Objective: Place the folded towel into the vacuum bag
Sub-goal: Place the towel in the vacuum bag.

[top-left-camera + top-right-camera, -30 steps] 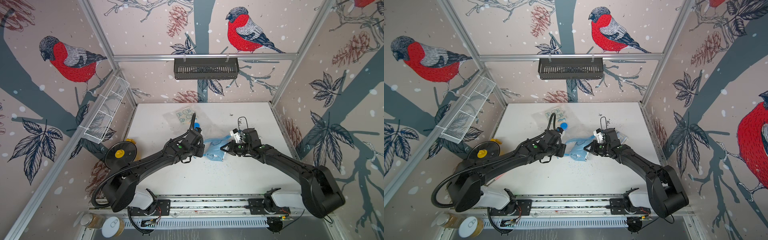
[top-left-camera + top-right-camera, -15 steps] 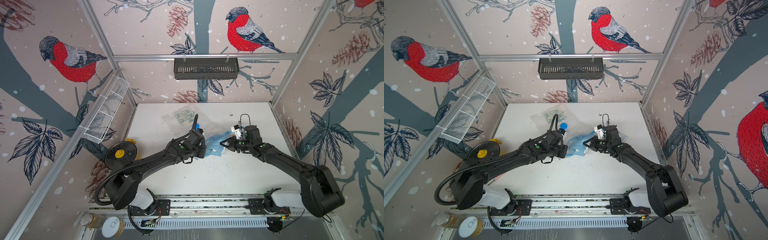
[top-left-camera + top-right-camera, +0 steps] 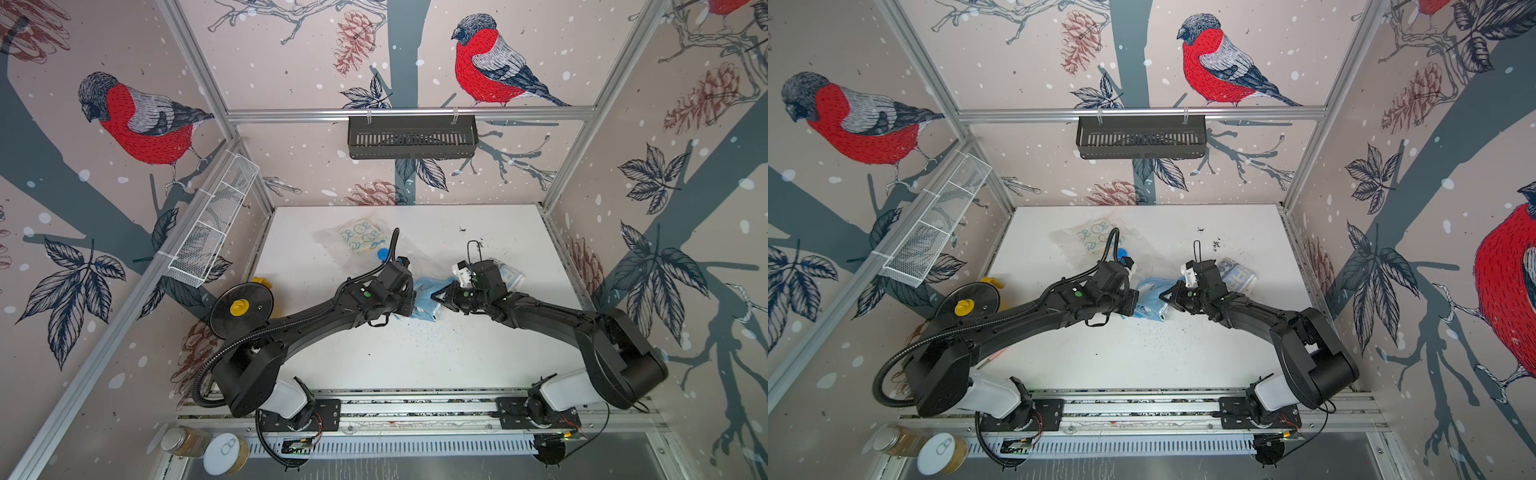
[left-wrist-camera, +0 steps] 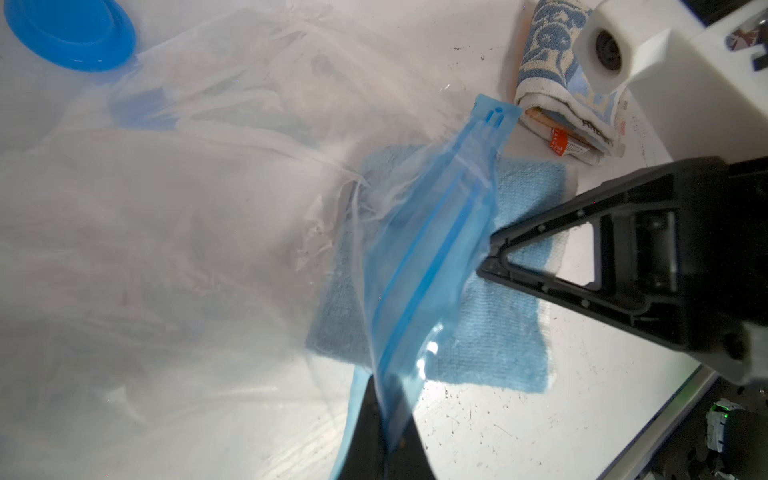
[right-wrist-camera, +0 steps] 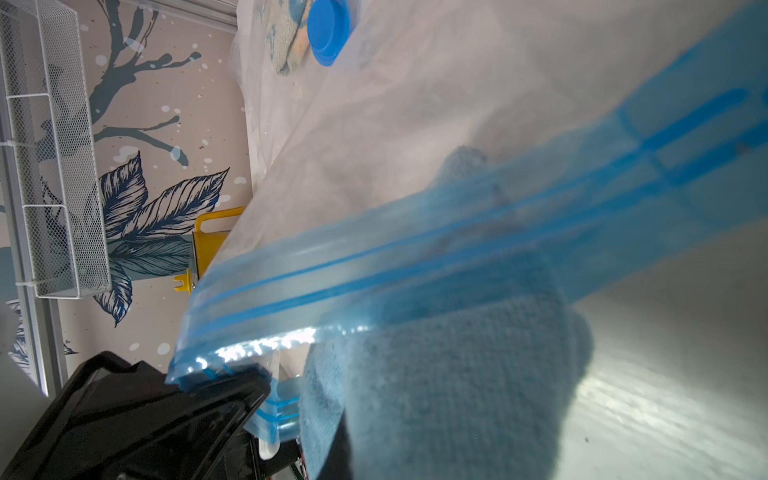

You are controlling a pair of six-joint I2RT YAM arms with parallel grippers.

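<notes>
The clear vacuum bag [image 3: 353, 257] lies at the table's back left, blue valve cap [image 3: 381, 252] on top. My left gripper [image 4: 388, 415] is shut on its blue zip strip [image 4: 432, 257] and holds that lip raised. In both top views the left gripper [image 3: 413, 305] [image 3: 1136, 307] faces the right gripper [image 3: 434, 297] [image 3: 1163, 297] across the bag mouth. The right gripper [image 4: 488, 259] is shut on the folded blue towel [image 4: 498, 328] [image 3: 424, 301], which lies partly under the raised strip. In the right wrist view the towel [image 5: 457, 395] hides most of the fingers [image 5: 338, 453].
A patterned folded towel [image 3: 509, 274] lies just behind the right wrist. Another patterned towel [image 3: 361, 241] sits inside the bag. A black disc with a yellow knob [image 3: 241, 307] stands at the left edge. A wire basket [image 3: 212, 232] and black shelf [image 3: 411, 137] hang on the walls.
The right gripper has moved a little to the left with the blue towel, farther under the raised zip strip. The left gripper still holds the strip and has hardly moved.
</notes>
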